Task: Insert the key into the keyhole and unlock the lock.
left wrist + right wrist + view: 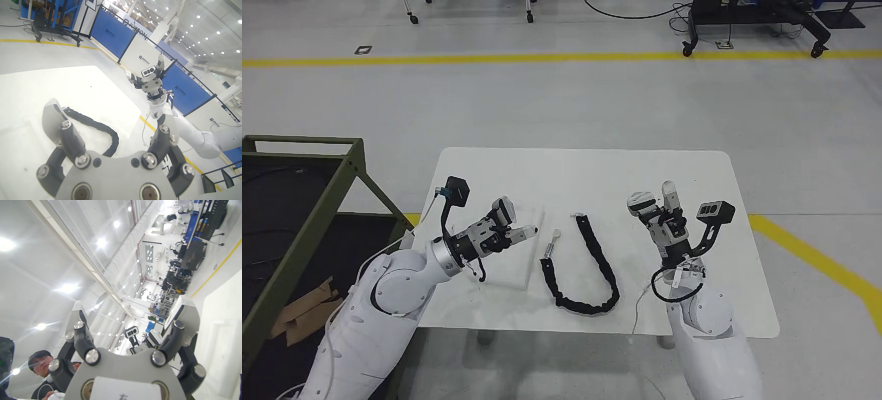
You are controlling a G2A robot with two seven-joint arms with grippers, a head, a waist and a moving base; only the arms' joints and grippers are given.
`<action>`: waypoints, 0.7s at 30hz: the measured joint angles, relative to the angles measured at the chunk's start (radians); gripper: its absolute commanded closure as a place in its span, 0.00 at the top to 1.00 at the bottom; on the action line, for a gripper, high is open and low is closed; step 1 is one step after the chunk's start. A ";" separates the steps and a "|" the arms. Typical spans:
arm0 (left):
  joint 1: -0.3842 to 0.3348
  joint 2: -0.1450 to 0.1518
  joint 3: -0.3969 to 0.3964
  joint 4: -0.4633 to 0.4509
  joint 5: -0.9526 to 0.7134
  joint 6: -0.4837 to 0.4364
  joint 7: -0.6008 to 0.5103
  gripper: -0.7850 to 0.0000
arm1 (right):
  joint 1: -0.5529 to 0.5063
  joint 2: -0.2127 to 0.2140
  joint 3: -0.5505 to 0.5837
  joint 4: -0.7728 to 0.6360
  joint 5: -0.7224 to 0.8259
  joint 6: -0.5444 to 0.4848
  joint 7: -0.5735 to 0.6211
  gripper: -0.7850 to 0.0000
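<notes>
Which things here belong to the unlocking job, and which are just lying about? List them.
Job: black chain lock, pale key-like piece by its end, left gripper, right gripper, both open.
Lying about: green frame beside the table, cardboard by it, wheeled stand behind.

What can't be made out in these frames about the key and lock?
- Keyhole: top view, too small to see on the black cable lock.
- Key: top view, a tiny pale sliver by the lock's end; shape unclear.
- Lock's ends: left wrist view, one hidden behind the left gripper.
</notes>
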 measured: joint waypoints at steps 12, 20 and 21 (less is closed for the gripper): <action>0.000 0.000 0.000 0.000 0.000 0.000 0.000 1.00 | 0.001 0.000 0.000 -0.001 -0.007 0.011 0.001 1.00; 0.000 0.000 0.000 0.000 0.000 0.000 0.000 1.00 | 0.001 0.000 0.000 -0.001 -0.007 0.011 0.001 1.00; 0.000 0.000 0.000 0.000 0.000 0.000 0.000 1.00 | 0.001 0.000 0.000 -0.001 -0.007 0.011 0.001 1.00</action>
